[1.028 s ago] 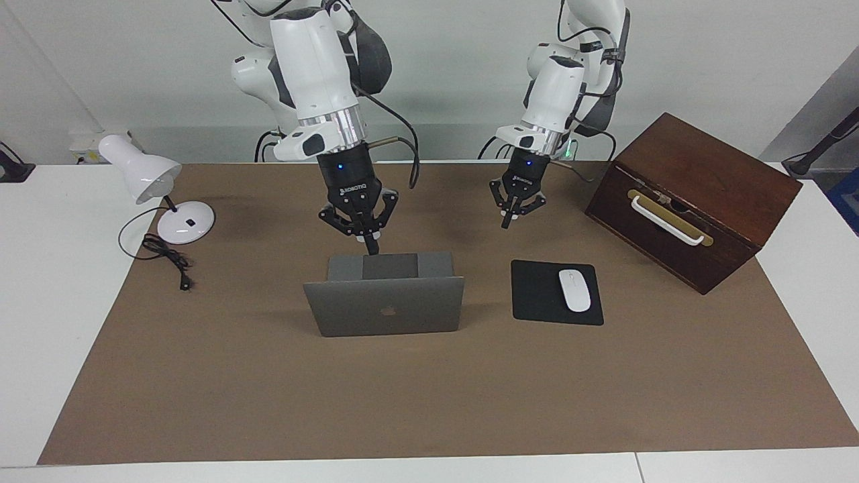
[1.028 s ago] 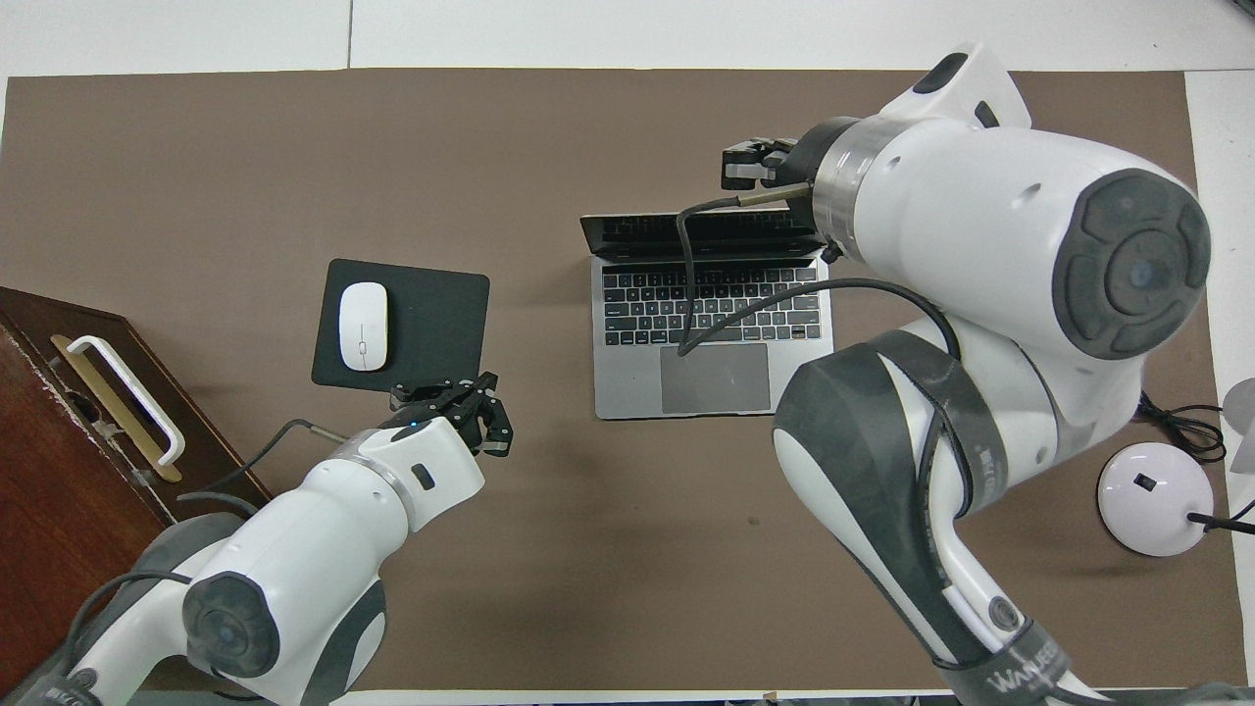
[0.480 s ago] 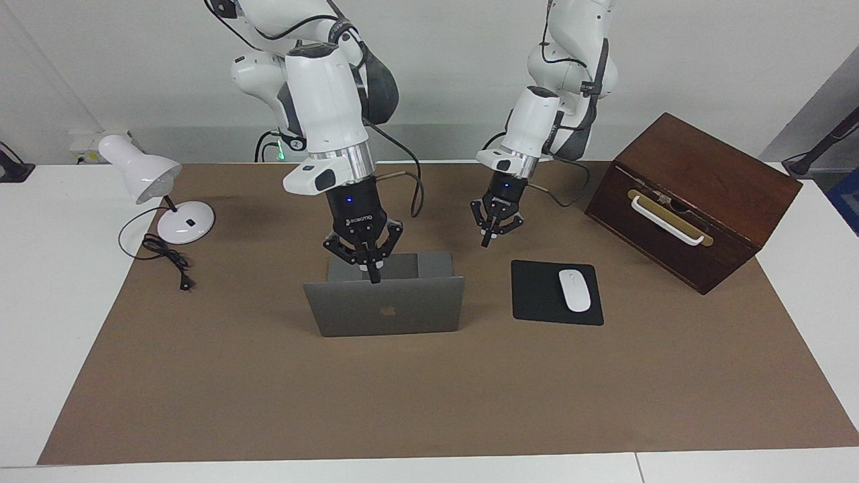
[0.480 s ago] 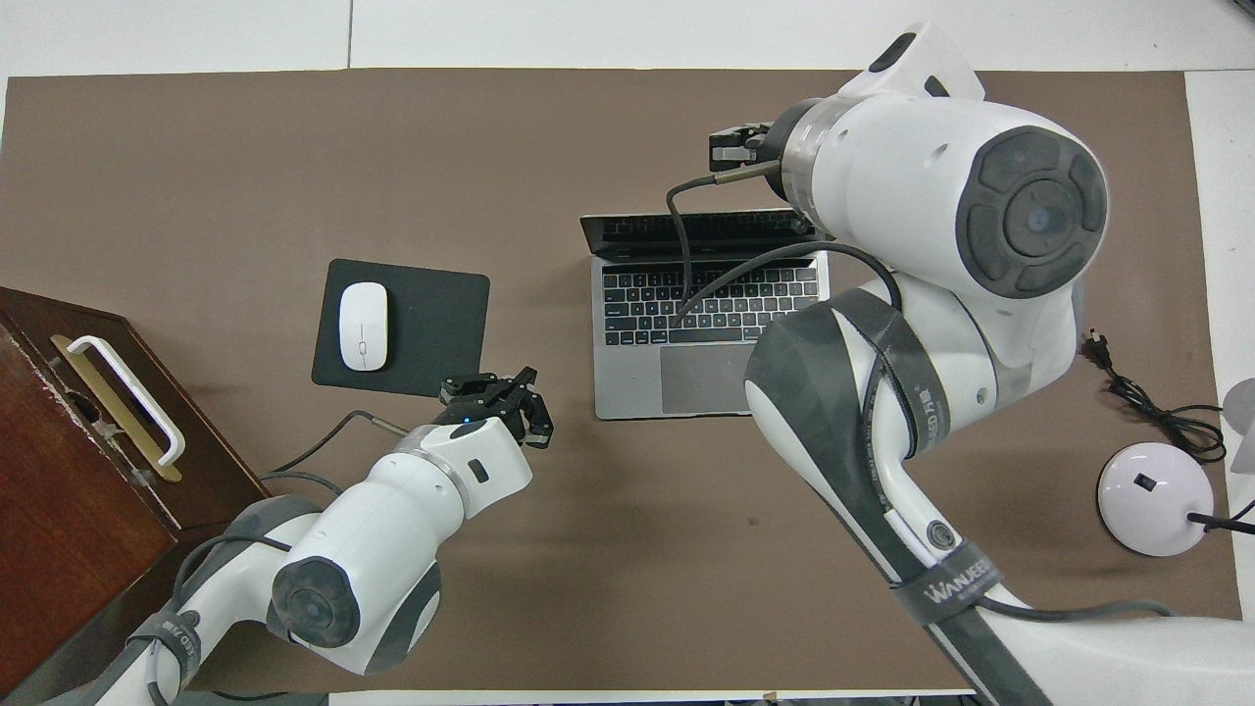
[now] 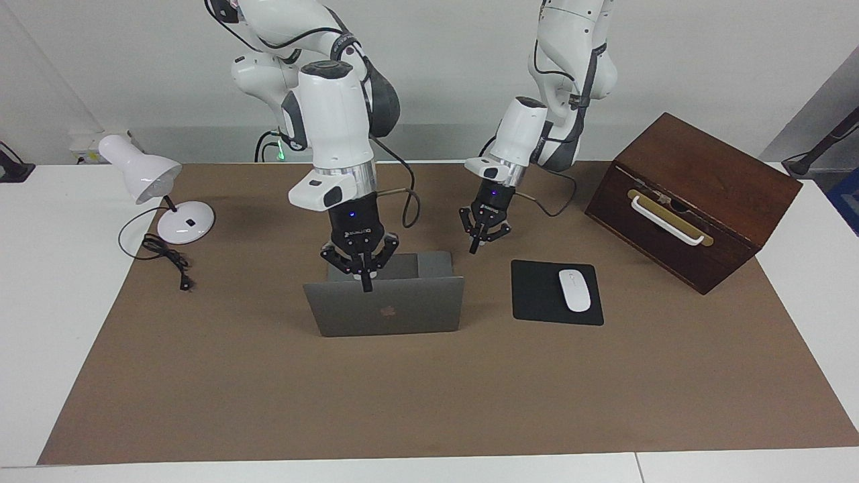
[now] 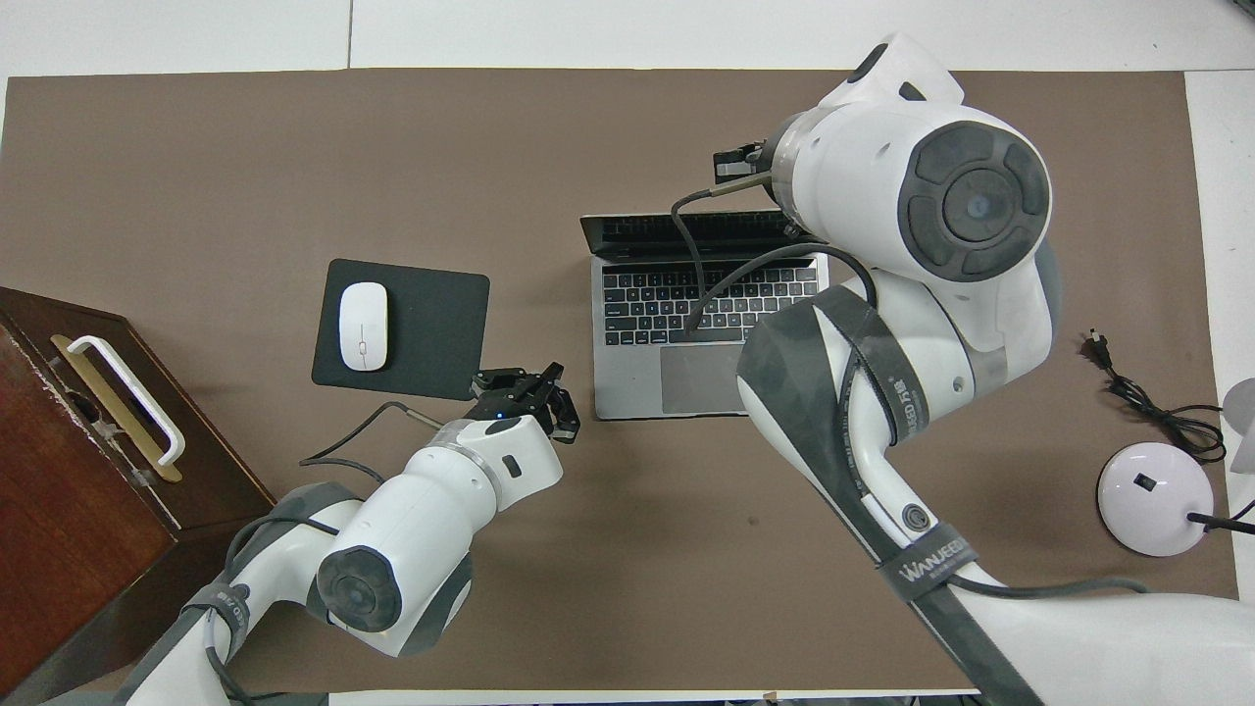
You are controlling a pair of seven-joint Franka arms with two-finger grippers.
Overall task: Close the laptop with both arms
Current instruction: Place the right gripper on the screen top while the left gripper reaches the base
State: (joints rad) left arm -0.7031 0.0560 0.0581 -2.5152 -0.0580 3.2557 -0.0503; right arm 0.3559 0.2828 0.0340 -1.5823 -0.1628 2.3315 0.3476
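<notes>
The silver-grey laptop (image 5: 416, 305) stands open in the middle of the brown mat, its lid with the dark apple logo upright. Its keyboard (image 6: 667, 304) faces the robots. My right gripper (image 5: 366, 285) hangs over the laptop with its fingers shut. Its tip is at the lid's top edge, on the logo side, and I cannot tell whether it touches. In the overhead view it (image 6: 735, 162) is mostly hidden by its wrist. My left gripper (image 5: 474, 247) is shut and empty, low over the mat. It (image 6: 525, 380) sits between the laptop's near corner and the mouse pad.
A black mouse pad (image 5: 537, 295) with a white mouse (image 5: 575, 290) lies beside the laptop toward the left arm's end. A brown wooden box (image 5: 691, 201) with a white handle stands past it. A white desk lamp (image 5: 161, 194) and its cord (image 5: 168, 258) are at the right arm's end.
My right gripper has come down and moved a little, near the lid's top edge. My left gripper has moved down and sideways toward the laptop. The lid has not moved.
</notes>
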